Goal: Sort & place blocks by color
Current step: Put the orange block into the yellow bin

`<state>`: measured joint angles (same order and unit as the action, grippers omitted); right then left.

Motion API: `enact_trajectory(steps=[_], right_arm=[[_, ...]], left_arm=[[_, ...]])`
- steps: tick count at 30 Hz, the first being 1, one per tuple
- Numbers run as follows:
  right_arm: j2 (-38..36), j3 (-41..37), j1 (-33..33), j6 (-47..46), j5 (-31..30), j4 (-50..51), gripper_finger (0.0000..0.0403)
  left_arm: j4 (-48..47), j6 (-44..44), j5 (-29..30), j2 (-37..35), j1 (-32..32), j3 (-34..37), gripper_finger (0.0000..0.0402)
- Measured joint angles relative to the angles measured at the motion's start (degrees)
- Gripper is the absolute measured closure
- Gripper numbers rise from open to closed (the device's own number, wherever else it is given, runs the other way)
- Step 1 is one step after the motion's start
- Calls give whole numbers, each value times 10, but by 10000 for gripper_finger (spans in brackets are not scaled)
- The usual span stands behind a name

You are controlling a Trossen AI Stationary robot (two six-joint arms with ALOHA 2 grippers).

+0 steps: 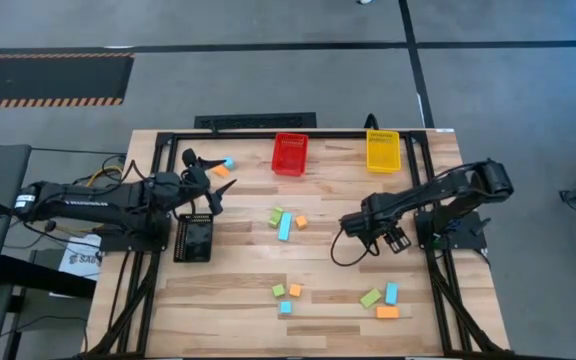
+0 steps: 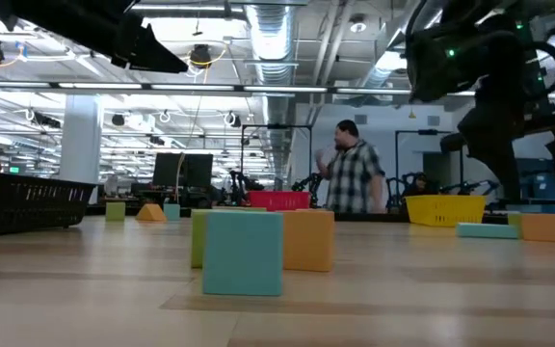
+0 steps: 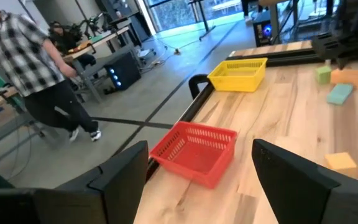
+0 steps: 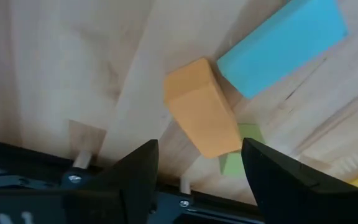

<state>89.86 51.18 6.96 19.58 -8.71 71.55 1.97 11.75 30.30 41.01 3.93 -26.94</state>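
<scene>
Light blue, orange and lime green blocks lie scattered on the wooden table. A middle group holds a green block (image 1: 276,216), a blue bar (image 1: 285,226) and an orange block (image 1: 301,222). My right gripper (image 1: 349,224) hovers open just right of this group, pointing steeply down. In its wrist view an orange block (image 4: 202,116) of another group lies ahead between the open fingers (image 4: 197,180), untouched, beside a blue bar (image 4: 283,45). My left gripper (image 1: 211,178) stands open and raised at the far left, near an orange block (image 1: 220,171) and a blue block (image 1: 228,162), and holds nothing (image 3: 197,180).
A red bin (image 1: 290,153) and a yellow bin (image 1: 383,150) stand at the far edge. A black bin (image 1: 193,238) sits at the left under the left arm. More blocks lie near the front (image 1: 286,295) and front right (image 1: 383,300). A person (image 2: 353,175) stands beyond the table.
</scene>
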Motion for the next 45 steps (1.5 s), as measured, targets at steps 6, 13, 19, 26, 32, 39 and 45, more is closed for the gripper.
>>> enact_trajectory(steps=[6,13,19,26,32,39,45], right_arm=[[14,-47,22,0,-20,-46,160],[13,-88,47,-9,-35,-131,172],[13,-85,50,-60,-32,-141,227],[7,-31,39,-126,9,-42,275],[-60,48,3,-144,29,-34,275],[-167,111,-107,-224,-22,-40,275],[-205,113,-274,-279,-79,-74,275]], left_arm=[[-7,0,0,0,7,0,124],[-13,-2,0,0,7,0,124],[-13,-9,0,0,7,0,124],[-12,-9,0,0,7,0,124],[-12,-9,-3,0,7,0,124],[-15,-18,-36,0,7,0,124],[-13,-23,-36,0,7,0,124]])
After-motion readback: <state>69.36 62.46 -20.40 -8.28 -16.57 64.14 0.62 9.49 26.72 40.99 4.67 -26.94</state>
